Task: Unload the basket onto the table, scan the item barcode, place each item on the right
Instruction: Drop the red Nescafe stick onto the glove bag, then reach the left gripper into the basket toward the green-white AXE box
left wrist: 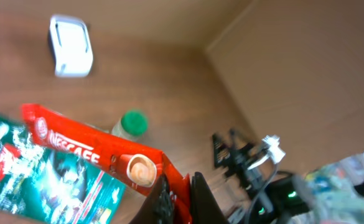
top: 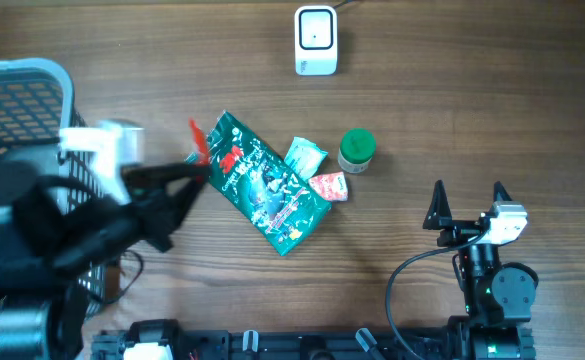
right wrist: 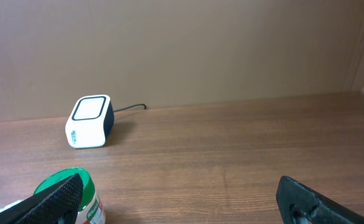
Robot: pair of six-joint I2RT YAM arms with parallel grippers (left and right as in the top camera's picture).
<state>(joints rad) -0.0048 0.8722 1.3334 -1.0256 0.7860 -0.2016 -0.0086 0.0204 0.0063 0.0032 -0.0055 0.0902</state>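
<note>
Left tool (left wrist: 180, 188) pinched tight on the red Nescafe sachet (left wrist: 88, 152) — right tool (top: 468, 198) gaping, holding nothing.

Left gripper (top: 198, 165) pinched closed, right gripper (top: 468, 193) spread wide

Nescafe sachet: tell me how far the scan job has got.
Done: the left gripper is shut on one end of the red Nescafe sachet. In hand: the sachet is by the green packet, well short of the white barcode scanner. Left: carry it to the scanner and present its barcode. The right gripper stands open, holding nothing.
</note>
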